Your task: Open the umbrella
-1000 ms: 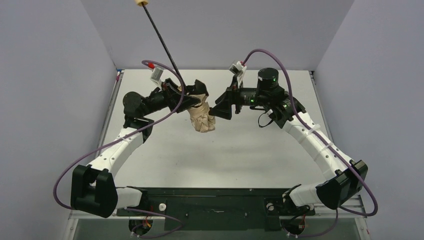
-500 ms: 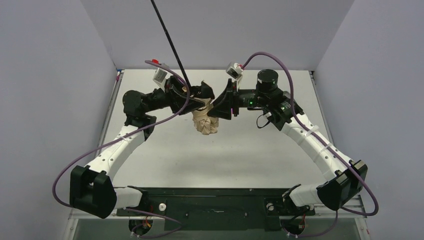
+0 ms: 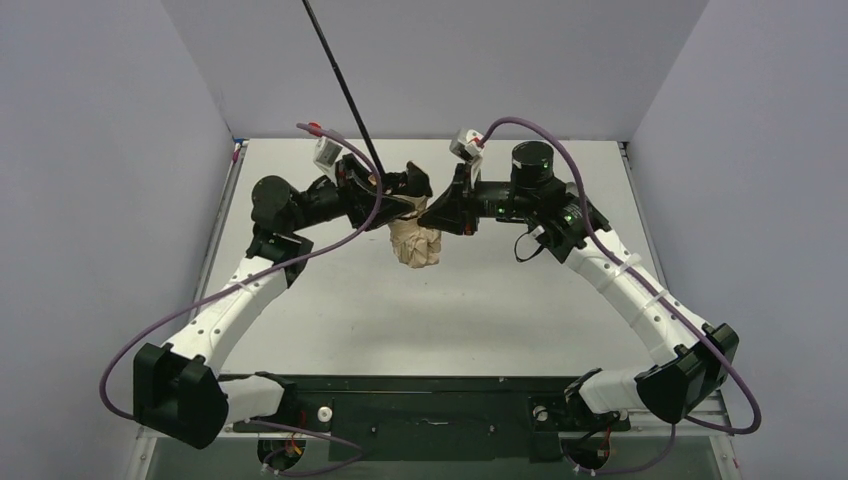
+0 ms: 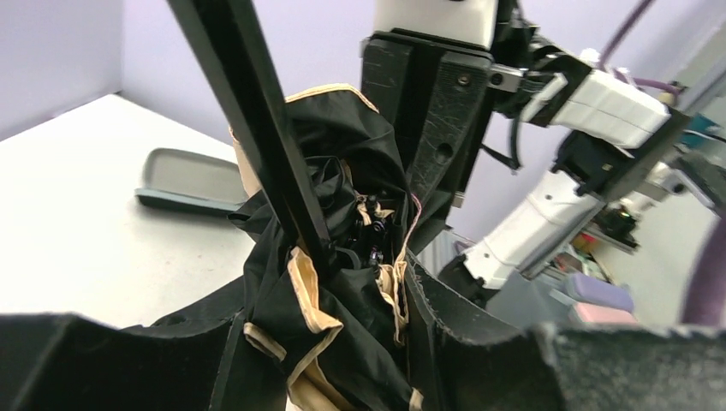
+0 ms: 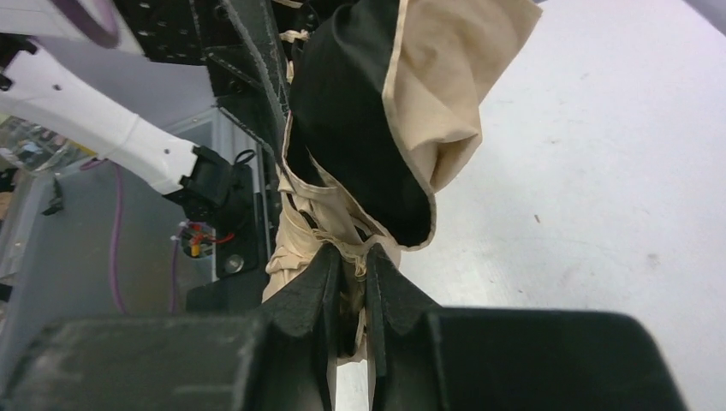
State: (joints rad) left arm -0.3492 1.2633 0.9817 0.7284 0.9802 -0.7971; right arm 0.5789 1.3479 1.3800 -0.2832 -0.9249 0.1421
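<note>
The umbrella (image 3: 415,243) hangs above the table as a crumpled tan bundle of canopy. Its thin black shaft (image 3: 340,75) slants up and left, out of the top view, so the handle is out of view. My left gripper (image 3: 397,192) is shut on the bundle where the shaft enters it; in the left wrist view the black and tan folds (image 4: 334,180) fill the space between my fingers (image 4: 479,342). My right gripper (image 3: 432,214) comes from the right and is shut on a fold of tan fabric (image 5: 355,248), pinched at its tips (image 5: 354,278).
White table (image 3: 480,300) with purple-grey walls on three sides. A flat grey tray-like piece (image 4: 188,175) lies on the table behind the umbrella. Purple cables (image 3: 560,130) arch over both wrists. The arm bases sit on the black rail (image 3: 430,405) at the near edge.
My right gripper closed on the canopy's fabric. The left arm shifted slightly right with the umbrella, and the shaft's handle went out of the top view.
</note>
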